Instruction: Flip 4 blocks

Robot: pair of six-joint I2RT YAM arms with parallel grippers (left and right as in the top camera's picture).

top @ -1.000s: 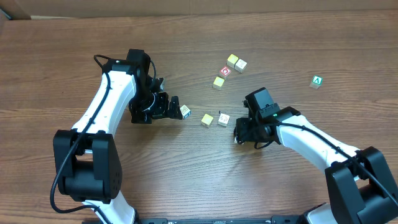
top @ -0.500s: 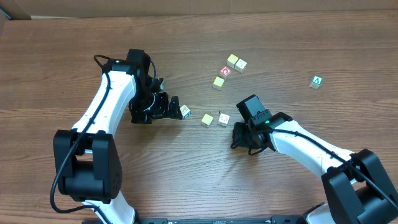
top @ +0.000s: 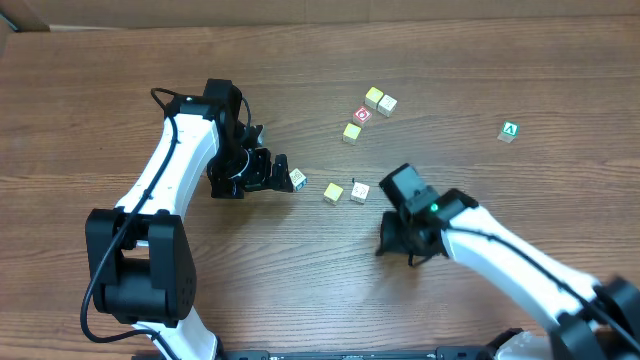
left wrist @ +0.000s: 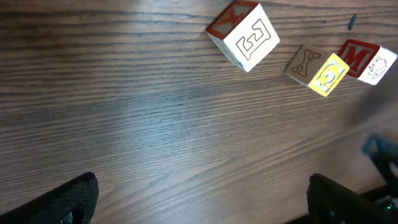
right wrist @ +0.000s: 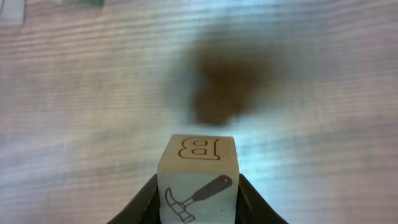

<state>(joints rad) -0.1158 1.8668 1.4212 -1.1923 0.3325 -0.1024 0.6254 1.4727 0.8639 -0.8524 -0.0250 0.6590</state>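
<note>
My right gripper (right wrist: pixel 198 202) is shut on a cream block (right wrist: pixel 198 176) with a "B" on top and a hammer on its near face, held above the table. In the overhead view the right gripper (top: pixel 392 240) hides that block. Three more blocks lie in a row mid-table: one (top: pixel 297 179) just off my left gripper's tip, a yellow-faced one (top: pixel 333 193) and a cream one (top: pixel 359 192). In the left wrist view they appear as a white block (left wrist: pixel 245 36), a yellow-faced block (left wrist: pixel 318 68) and a red-lettered block (left wrist: pixel 367 59). My left gripper (left wrist: pixel 202 205) stands open over bare wood.
Further back lie a yellowish cube (top: pixel 352 131), a red-faced cube (top: pixel 362 115) and two pale cubes (top: pixel 374 97) (top: pixel 387 104) together. A green "A" cube (top: pixel 510 131) sits alone at the far right. The wooden table (top: pixel 200 280) reaches past the frame.
My right gripper has closed on the hammer block and drawn back from the row towards the table's front, rising. The left arm has stayed still.
</note>
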